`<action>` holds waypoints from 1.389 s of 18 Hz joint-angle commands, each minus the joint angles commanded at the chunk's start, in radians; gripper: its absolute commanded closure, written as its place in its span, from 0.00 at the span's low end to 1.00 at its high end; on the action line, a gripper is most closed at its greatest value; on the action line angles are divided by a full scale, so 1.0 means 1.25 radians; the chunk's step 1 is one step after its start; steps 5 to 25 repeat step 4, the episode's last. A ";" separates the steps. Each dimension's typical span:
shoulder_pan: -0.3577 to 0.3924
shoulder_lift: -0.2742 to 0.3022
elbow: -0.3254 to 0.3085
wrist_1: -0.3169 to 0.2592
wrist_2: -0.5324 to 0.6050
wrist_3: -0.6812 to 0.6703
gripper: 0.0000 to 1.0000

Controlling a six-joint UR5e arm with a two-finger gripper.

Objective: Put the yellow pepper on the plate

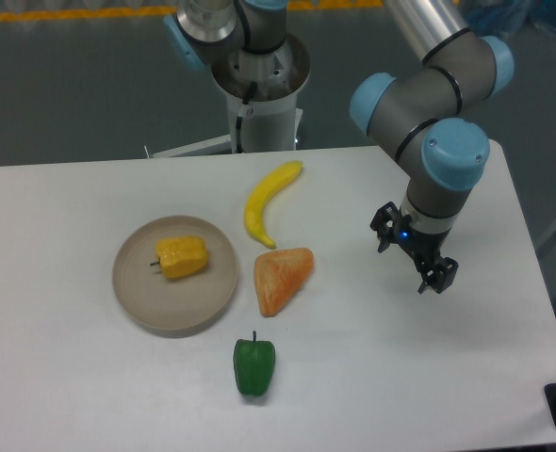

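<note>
The yellow pepper [182,256] lies on its side on the beige plate [155,306], in the plate's upper middle, with its dark stem pointing left. My gripper [412,254] hangs over the right part of the table, far to the right of the plate. Its jaws stand apart, open and empty, with nothing between them.
A yellow banana [266,201] lies behind the plate's right side. An orange wedge-shaped piece [281,278] sits just right of the plate. A green pepper [254,365] stands near the front edge. The robot base [259,89] is at the back of the table.
</note>
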 joint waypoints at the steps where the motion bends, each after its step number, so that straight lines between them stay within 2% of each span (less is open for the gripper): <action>1: 0.000 -0.002 0.000 0.000 0.000 -0.001 0.00; 25: 0.000 -0.002 -0.001 0.006 0.000 -0.001 0.00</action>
